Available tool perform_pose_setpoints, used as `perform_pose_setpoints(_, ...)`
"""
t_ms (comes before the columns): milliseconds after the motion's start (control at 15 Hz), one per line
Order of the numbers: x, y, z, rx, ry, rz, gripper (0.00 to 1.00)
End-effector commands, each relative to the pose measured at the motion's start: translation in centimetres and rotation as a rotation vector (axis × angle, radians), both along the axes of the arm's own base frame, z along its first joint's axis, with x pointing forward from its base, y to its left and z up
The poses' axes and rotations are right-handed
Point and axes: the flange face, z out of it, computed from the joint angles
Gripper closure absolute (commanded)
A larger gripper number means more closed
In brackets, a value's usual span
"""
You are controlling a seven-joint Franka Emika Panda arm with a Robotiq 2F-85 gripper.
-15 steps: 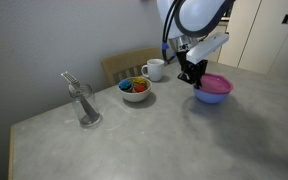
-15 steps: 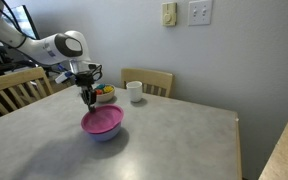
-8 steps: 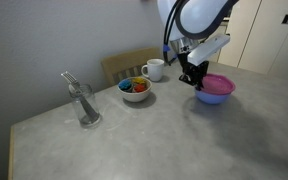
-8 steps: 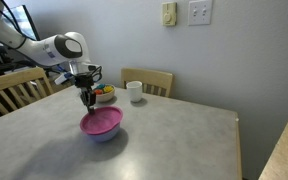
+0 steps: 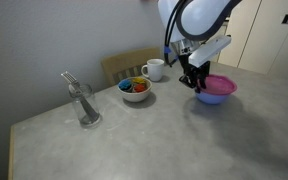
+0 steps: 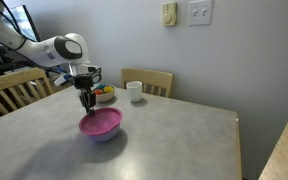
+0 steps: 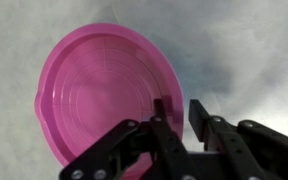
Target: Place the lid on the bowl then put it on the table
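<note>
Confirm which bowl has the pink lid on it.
The blue bowl: the pink lid sits over its top. The white bowl, beside the mug, is uncovered and shows its colourful contents.

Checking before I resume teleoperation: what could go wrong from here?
1. The gripper is opening around one edge of the lid, so moving sideways could tilt it or drag the bowl along.
2. The mug and the white bowl stand near the gripper; a sideways swing could knock them.

lid (image 7: 104, 95): magenta disc atop bowl (image 6: 106, 135) | bowl: blue, upright on grey table (image 6: 174, 140)
</note>
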Motion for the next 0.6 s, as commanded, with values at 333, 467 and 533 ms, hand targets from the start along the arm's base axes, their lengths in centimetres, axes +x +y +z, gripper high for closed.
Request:
perform_pose_setpoints(333,-4.7,2.5,2.4,0.175,-0.01,-0.06,0.02)
perform_pose_setpoints(467,-5.8,4.2,3.6,0.26,-0.053,-0.05,0.0)
perform_pose_setpoints(533,-6.3,4.9,4.1,0.293,-0.069,-0.059,0.0)
